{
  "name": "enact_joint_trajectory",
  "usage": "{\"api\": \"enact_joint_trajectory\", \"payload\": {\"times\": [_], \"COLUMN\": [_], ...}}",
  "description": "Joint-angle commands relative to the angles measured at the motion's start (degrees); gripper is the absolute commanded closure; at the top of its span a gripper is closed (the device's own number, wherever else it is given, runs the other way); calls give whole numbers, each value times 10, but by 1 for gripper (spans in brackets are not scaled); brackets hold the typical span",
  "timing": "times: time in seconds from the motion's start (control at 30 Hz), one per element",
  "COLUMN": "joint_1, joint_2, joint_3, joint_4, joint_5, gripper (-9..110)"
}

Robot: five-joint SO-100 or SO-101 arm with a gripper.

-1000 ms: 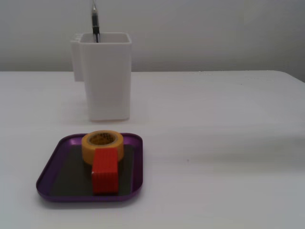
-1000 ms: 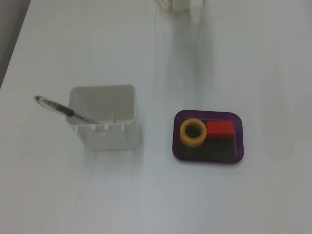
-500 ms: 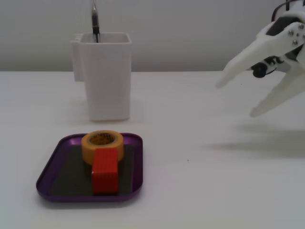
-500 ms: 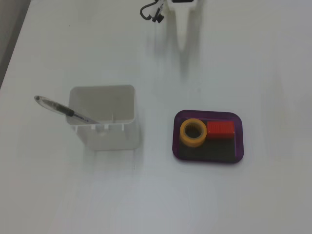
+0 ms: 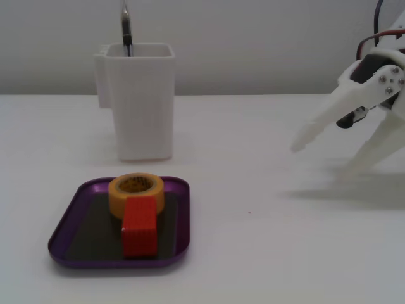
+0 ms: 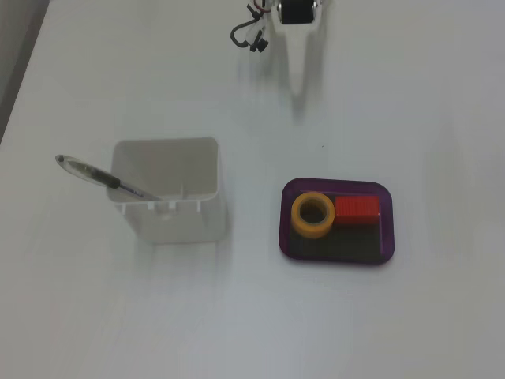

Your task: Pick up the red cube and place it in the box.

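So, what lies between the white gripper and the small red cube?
Bare white table, then the purple tray's rim, seen in both fixed views; gripper, red cube.

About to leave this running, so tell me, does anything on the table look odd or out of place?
Nothing spilled or damaged. Only oddity: the red cube already sits in the purple tray, against the yellow tape roll, while the gripper hangs open, empty, apart.

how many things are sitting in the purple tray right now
2: the yellow tape roll and the red cube touching it, both on the dark floor of the purple tray. Nothing appears hidden in either fixed view.
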Motion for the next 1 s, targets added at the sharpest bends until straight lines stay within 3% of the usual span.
{"api": "enact_joint_trajectory", "payload": {"times": [0.0,0.07,0.97], "joint_1": [3,3,2], "joint_2": [53,53,53], "joint_3": [5,5,5], "joint_4": [-6,-6,-7], "joint_5": [1,1,5], "gripper": [94,103,100]}}
